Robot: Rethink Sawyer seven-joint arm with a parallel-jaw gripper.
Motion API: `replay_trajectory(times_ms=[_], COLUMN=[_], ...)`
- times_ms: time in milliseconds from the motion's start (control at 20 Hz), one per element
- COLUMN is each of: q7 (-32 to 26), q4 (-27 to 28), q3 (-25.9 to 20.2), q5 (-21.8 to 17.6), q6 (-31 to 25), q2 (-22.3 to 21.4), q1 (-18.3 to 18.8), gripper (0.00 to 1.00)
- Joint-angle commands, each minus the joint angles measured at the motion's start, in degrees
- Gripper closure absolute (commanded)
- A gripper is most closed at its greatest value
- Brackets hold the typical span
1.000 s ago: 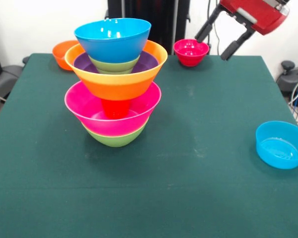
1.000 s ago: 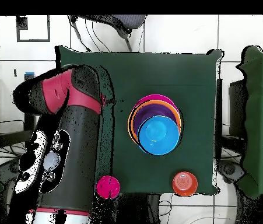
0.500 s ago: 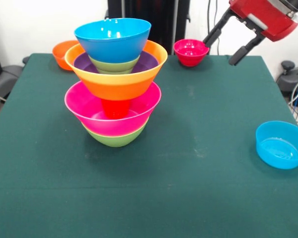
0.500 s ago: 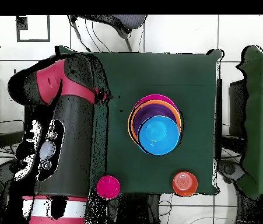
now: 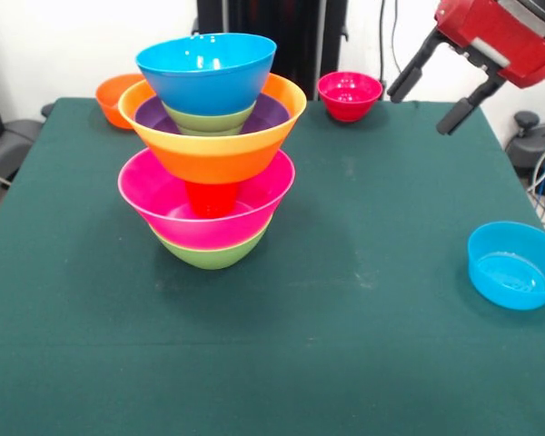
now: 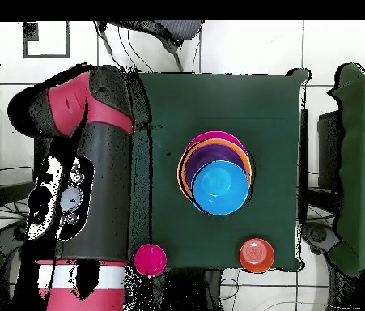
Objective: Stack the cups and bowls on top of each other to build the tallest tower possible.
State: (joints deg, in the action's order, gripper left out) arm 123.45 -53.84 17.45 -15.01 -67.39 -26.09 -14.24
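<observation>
Tower (image 5: 213, 150) stands well apart from spread, empty gripper (image 5: 429, 94).

bowls (image 5: 206, 73): glossy smooth plastic
table cover (image 5: 363, 300): matt green cloth
arm shell (image 5: 504, 36): shiny red hard casing

Arm (image 6: 88, 186) is bulky, rounded, glossy red w/ black sections. From above: red elbow-like cap at one end, long black link in the middle w/ a pale grey oval panel showing a couple of round buttons, then a red band w/ a white stripe. Gripper (image 5: 433, 84) end seen from across the table: boxy red housing, grey plate on its face, dark trim on top, two slim black fingers (image 5: 411, 71) w/ rounded tips.
</observation>
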Motion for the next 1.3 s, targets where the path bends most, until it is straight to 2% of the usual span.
replay_trajectory(times_ms=[50, 200, 300, 850, 1150, 1300], q7=[-9.6, -10.1, -13.3, -15.0, -18.4, -18.8], q4=[2.6, 3.3, 4.7, 7.3, 8.4, 9.7], q3=[-9.2, -11.2, -12.9, -18.7, -23.5, -25.2], q5=[1.3, 1.9, 1.9, 2.5, 3.0, 3.0], q6=[-2.8, -0.1, -0.5, 2.2, 3.8, 3.0], q2=[2.0, 3.1, 3.6, 5.3, 6.1, 6.6], q1=[3.1, 4.6, 5.7, 9.3, 12.0, 13.0], gripper=[0.00, 0.00, 0.00, 0.00, 0.00, 0.00])
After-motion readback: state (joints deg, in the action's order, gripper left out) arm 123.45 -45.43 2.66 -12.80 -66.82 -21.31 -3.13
